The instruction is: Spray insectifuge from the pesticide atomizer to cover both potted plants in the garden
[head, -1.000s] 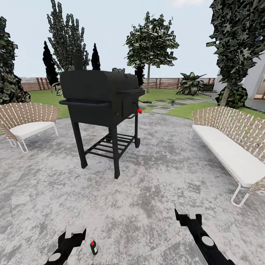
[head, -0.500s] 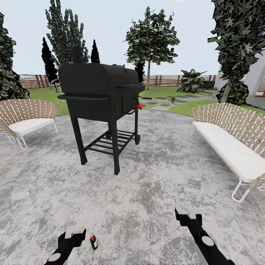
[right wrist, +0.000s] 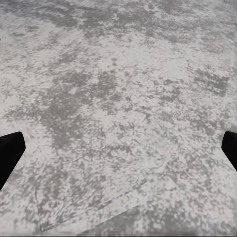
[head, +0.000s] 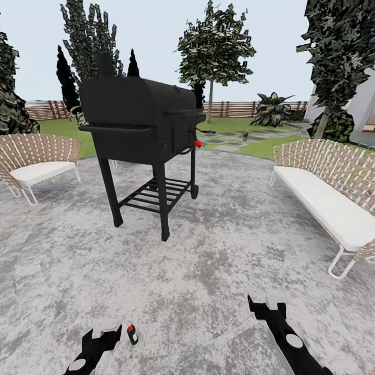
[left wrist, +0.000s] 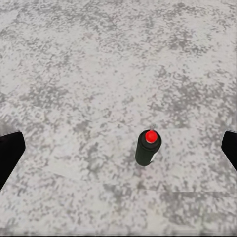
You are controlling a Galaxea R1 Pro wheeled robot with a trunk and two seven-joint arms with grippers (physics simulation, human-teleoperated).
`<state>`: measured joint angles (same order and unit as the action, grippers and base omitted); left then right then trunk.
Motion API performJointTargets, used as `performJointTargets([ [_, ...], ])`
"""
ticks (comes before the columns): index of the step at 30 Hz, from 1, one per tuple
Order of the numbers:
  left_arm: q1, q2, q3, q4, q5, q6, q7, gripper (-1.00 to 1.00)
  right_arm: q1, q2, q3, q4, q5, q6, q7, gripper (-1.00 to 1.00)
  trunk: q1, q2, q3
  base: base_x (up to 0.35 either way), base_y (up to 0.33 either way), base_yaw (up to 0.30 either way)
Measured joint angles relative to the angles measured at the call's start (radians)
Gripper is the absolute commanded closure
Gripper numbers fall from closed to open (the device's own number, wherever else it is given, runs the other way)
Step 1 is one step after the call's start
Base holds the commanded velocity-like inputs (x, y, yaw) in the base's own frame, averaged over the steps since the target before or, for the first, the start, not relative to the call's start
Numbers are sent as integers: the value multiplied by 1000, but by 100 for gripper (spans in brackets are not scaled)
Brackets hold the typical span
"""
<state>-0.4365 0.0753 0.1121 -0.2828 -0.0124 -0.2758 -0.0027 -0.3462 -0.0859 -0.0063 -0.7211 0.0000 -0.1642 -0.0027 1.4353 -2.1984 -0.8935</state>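
Pesticide atomizer [left wrist: 147, 148], a slim dark bottle with a red cap and a pale patch low on its side, stands upright on the mottled grey stone patio [head: 208, 271], just beside my left gripper [head: 105, 329] and apart from it. In the left wrist view it sits between the two dark fingers [left wrist: 10, 150], nearer one of them, and they are spread wide with nothing held. My right gripper [head: 268, 303] hangs over bare paving, fingers likewise parted and empty.

I judge the bottle light, rigid and smooth, so likely slippery and easy to tip. I would close on the middle of the body, below the cap, leaving the nozzle free.

I can read no writing or brand on it; the pale patch is too small to make out.

One small potted plant [head: 245, 136] shows far off on the lawn beyond the black barrel barbecue grill [head: 138, 127].
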Motion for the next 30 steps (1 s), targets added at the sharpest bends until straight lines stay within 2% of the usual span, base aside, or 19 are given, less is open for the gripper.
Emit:
performJointTargets([
  [17,0,0,-2,3,-1,0,0,-100,0,-2,0,2,-1,0,-1,-100,65,-119,-79,0,0,0],
  [30,0,0,-2,3,-1,0,0,-100,0,-1,5,9,3,-2,0,-100,115,-210,-122,0,0,0],
])
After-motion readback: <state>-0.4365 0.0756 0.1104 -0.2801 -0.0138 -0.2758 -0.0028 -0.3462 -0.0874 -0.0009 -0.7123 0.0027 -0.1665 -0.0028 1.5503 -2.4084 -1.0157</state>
